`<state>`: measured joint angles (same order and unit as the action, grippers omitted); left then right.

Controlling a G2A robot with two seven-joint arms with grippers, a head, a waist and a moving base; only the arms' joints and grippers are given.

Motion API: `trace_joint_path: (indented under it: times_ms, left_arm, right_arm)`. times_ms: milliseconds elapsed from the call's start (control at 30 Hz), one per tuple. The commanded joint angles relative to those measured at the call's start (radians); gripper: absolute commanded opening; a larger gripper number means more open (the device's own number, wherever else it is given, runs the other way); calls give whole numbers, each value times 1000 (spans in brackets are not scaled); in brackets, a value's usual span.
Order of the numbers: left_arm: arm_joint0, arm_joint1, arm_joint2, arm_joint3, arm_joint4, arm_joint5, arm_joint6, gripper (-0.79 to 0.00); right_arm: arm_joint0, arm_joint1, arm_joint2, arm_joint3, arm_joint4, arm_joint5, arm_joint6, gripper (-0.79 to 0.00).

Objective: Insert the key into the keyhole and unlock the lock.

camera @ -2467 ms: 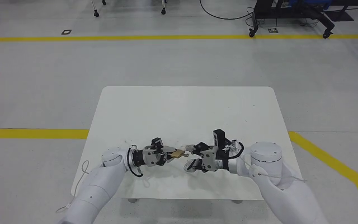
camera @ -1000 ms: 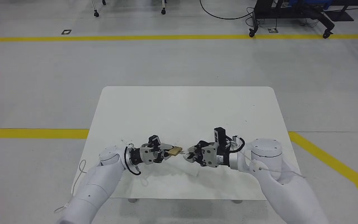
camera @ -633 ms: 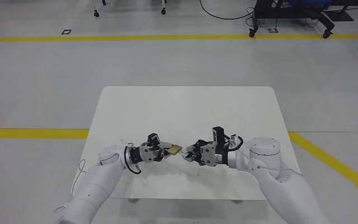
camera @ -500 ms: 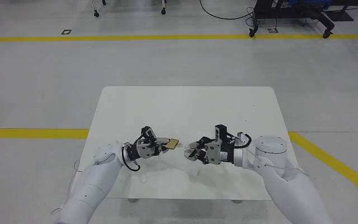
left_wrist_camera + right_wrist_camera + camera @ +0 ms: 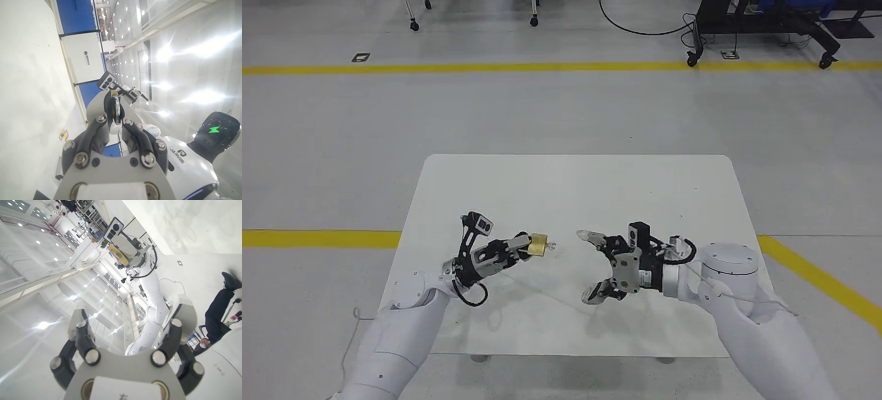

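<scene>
One brass lock (image 5: 538, 242) is clamped in my left gripper (image 5: 526, 246), held over the table (image 5: 642, 180). My right gripper (image 5: 592, 266) faces it nearby, fingers spread wide, empty.

- The lock (image 5: 536, 243) is seen in brass yellow (a silvery metal edge is caught on it in the left wrist view).
- The left end effector (image 5: 517, 247) is finished in pale grey plates, with black links and black pads.
- The right end effector (image 5: 591, 266) is coloured alike: grey plates, black links, silver screw heads.
- The worktop (image 5: 572, 185) is plain white, unpatterned.
- The floor (image 5: 542, 110) is pale grey, crossed by yellow stripes (image 5: 542, 68).
</scene>
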<state>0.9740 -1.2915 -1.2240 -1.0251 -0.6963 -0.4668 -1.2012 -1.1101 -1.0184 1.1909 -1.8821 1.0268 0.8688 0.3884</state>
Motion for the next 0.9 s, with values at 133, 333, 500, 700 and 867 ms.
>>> trace_joint_path:
  times_ms: [133,333,500,700,867]
  left_arm:
    - [90,3,-4,-148,242,-250,228,-785]
    - [152,8,-24,-247,315,-347,326,-785]
    - [168,12,-21,-274,320,-331,330,-785]
    - [168,12,-21,-274,320,-331,330,-785]
    - [174,14,-33,-286,365,-338,357,-785]
  right_arm:
    - [85,-17,-25,93,151,98,-45,-443]
    - [175,-26,-69,216,227,144,10,-474]
    - [242,-20,-125,282,254,144,48,-182]
    - [244,-19,-129,280,252,144,51,0]
    - [238,-19,-128,275,247,126,43,0]
